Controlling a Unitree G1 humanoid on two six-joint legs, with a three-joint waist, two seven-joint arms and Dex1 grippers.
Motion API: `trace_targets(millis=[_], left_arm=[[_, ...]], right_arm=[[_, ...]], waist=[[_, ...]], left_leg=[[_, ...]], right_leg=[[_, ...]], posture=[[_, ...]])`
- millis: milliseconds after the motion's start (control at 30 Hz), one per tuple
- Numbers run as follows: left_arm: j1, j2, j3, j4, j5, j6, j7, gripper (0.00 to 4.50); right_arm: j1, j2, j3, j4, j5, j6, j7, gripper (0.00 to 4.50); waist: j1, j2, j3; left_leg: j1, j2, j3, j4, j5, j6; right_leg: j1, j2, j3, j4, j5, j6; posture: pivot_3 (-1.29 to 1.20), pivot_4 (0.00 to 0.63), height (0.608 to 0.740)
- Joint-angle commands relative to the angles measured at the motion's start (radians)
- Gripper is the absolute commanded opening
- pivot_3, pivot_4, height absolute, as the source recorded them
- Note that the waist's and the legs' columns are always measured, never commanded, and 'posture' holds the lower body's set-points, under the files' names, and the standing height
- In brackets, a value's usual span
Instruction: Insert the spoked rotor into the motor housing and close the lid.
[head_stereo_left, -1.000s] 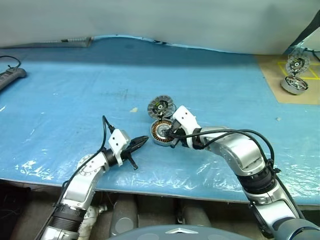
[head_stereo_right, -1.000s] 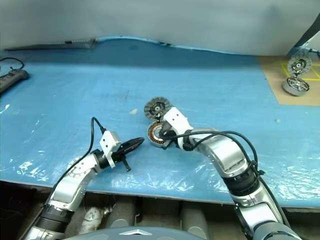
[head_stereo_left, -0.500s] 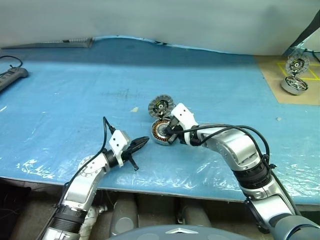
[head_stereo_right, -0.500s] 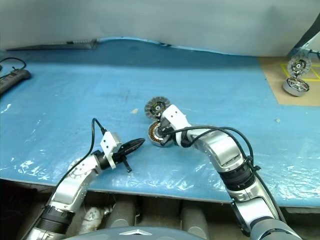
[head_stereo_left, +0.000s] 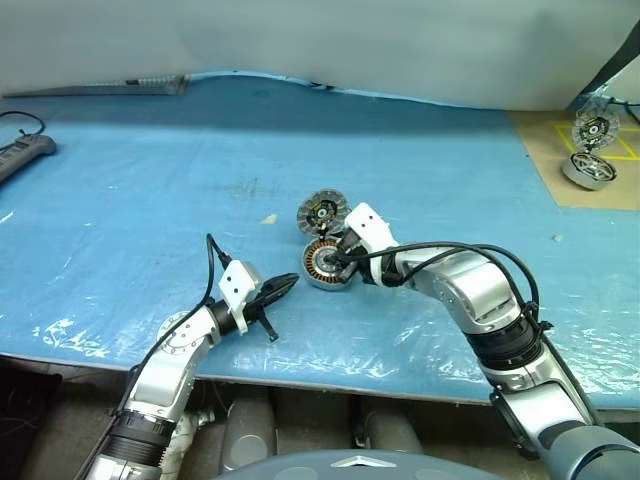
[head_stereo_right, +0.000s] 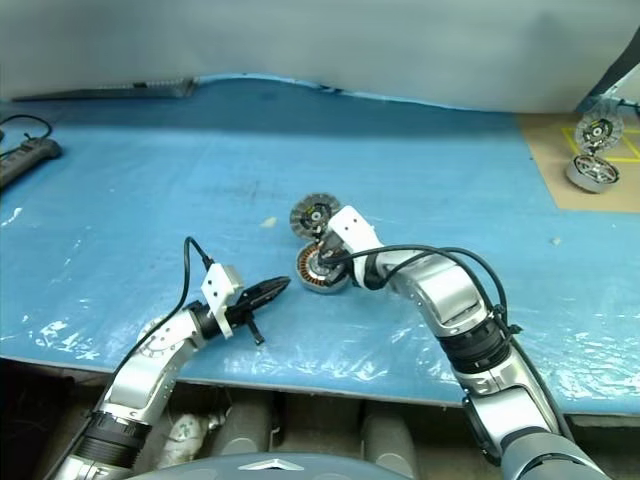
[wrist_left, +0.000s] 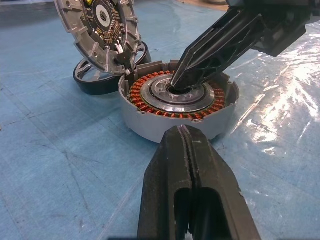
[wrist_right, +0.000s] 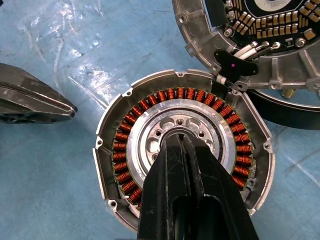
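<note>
Blue table (head_stereo_left: 150, 170) — motor housing (head_stereo_left: 322, 265) on it.

Your right hand (wrist_left: 176, 86) sits w/ closed tips in the motor housing (head_stereo_left: 325, 265) centre, blocking the way in from above. The lid (head_stereo_left: 322, 213) stands up open at the far edge, spoked rotor (wrist_left: 95, 82) just behind it. Left hand (head_stereo_left: 283, 287), closed, sits near-side; only a narrow strip of counter (head_stereo_left: 150, 180) btwn it and the housing.

The lid (head_stereo_left: 322, 212) stands open behind the motor housing (head_stereo_left: 322, 264), left tool (head_stereo_left: 287, 284) just left.
</note>
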Motion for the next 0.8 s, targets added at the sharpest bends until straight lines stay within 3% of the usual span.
trace_targets(millis=[33, 267, 433, 533, 767, 800], left_arm=[[0.008, -0.001, 0.001, -0.005, -0.004, -0.029, -0.001, 0.0], [0.009, -0.001, 0.007, 0.008, -0.003, -0.041, 0.006, 0.0], [0.009, 0.001, 0.009, 0.012, -0.004, -0.043, 0.008, 0.0], [0.009, 0.0, 0.007, 0.011, -0.004, -0.041, 0.008, 0.0], [0.005, 0.0, 0.006, 0.02, -0.004, -0.046, 0.003, 0.0], [0.006, 0.0, 0.005, 0.021, -0.003, -0.048, 0.003, 0.0]], right_arm=[[-0.04, -0.013, -0.079, -0.085, 0.047, -0.063, 0.05, 0.04], [-0.011, -0.186, -0.099, 0.03, -0.038, -0.263, 0.136, 0.04], [-0.048, -0.227, -0.098, 0.163, -0.082, -0.371, 0.188, 0.04], [-0.093, -0.226, -0.08, 0.261, -0.116, -0.434, 0.229, 0.63], [-0.263, -0.18, -0.024, 0.611, -0.242, -0.683, 0.299, 2.98], [-0.289, -0.169, -0.018, 0.663, -0.256, -0.722, 0.312, 2.98]], waist=[[0.0, 0.0, 0.0], [0.01, 0.0, 0.0], [0.001, 0.0, 0.0], [-0.005, 0.0, 0.0], [-0.004, 0.0, 0.0], [-0.005, 0.0, 0.0]], left_leg=[[-0.001, 0.0, 0.0, 0.0, 0.0, 0.0], [0.0, 0.0, 0.0, 0.0, 0.0, 0.0], [0.0, 0.0, 0.0, 0.001, 0.0, 0.0], [0.0, 0.0, 0.0, 0.001, 0.0, 0.0], [-0.001, 0.0, 0.001, 0.004, 0.0, 0.001], [-0.001, 0.0, 0.001, 0.004, 0.0, 0.001]], right_leg=[[0.0, 0.0, 0.0, 0.0, 0.001, 0.001], [0.001, -0.001, 0.0, 0.0, 0.002, 0.003], [0.0, 0.0, 0.0, 0.0, 0.001, 0.001], [-0.001, 0.001, 0.0, 0.001, 0.001, 0.001], [-0.001, 0.0, 0.0, 0.003, 0.0, -0.001], [-0.001, 0.0, 0.0, 0.003, 0.0, -0.001]], posture=[[0.0, 0.15, 0.74], [0.0, 0.15, 0.74], [0.0, 0.15, 0.74], [0.0, 0.15, 0.74], [0.0, 0.15, 0.74], [0.0, 0.15, 0.74]])
